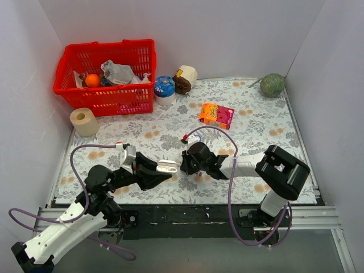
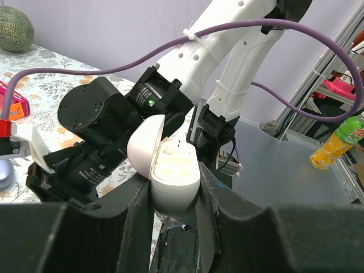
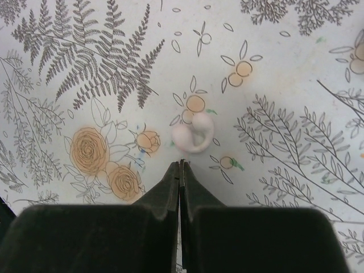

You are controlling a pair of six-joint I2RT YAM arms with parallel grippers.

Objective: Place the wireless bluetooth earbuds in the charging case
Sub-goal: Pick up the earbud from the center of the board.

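My left gripper is shut on a white charging case, held upright with its lid open to the left; it also shows in the top view. Whether an earbud sits inside I cannot tell. My right gripper is shut and empty, pointing down at the tablecloth. One white earbud lies on the cloth just past its fingertips, not touching them. In the top view the right gripper hangs right next to the case. The other earbuds are out of view.
A purple case lies behind the right gripper. A red basket with items stands back left, a paper roll in front of it. A blue-lidded cup, an orange-pink box and a green melon sit farther back.
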